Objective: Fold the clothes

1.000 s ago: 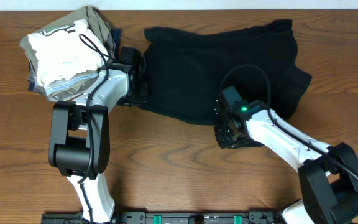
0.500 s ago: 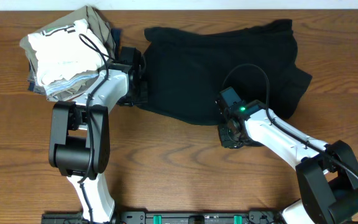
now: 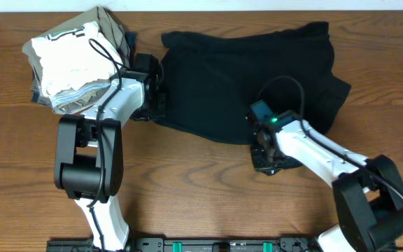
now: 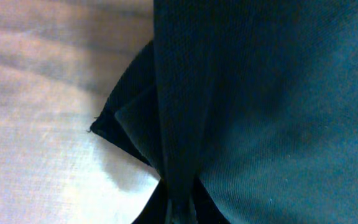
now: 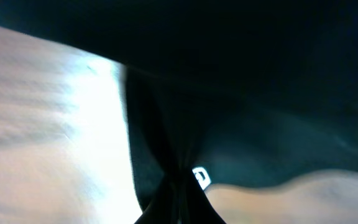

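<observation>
The clothes (image 3: 243,77), a large black garment, lie spread across the middle and far right of the table. My left gripper (image 3: 161,98) is shut on the garment's left edge, where the fabric (image 4: 260,93) bunches into the jaws at the bottom of the left wrist view. My right gripper (image 3: 263,143) is shut on the garment's near hem. In the right wrist view the cloth (image 5: 241,74) gathers into the closed jaws, with a small white logo (image 5: 201,177) right beside the pinch.
A stack of folded white, khaki and grey garments (image 3: 75,59) sits at the far left, close behind my left arm. Bare wooden table (image 3: 208,196) runs along the near side between the two arms.
My right gripper has closed on the garment's near hem and shifted slightly right and toward me. The left gripper has kept its hold and place.
</observation>
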